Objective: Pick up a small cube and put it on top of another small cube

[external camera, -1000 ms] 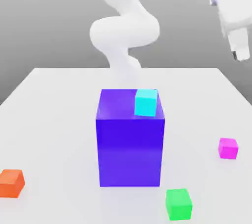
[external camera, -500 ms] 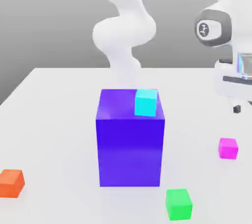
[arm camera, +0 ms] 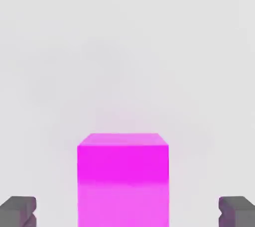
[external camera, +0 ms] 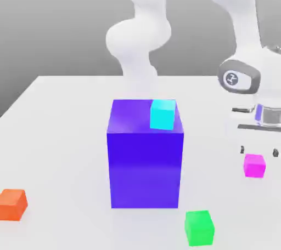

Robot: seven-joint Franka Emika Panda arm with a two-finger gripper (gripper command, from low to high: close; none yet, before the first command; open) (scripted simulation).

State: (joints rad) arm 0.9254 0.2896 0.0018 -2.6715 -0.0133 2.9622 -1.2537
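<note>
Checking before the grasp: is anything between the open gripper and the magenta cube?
Nothing visible. The gripper hangs open just above the magenta cube, a finger on each side, on bare table.

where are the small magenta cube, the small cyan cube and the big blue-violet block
small glossy magenta cube [external camera: 254,165], exterior view, front face
small cyan cube [external camera: 162,115], exterior view, front face
big blue-violet block [external camera: 145,169], exterior view, front face

arm [external camera: 140,40]: we rise from the table's far edge, arch over, descend at the exterior view's right | gripper [external camera: 259,151]: we point down, fingers [arm camera: 19,210] spread wide, nothing held
</note>
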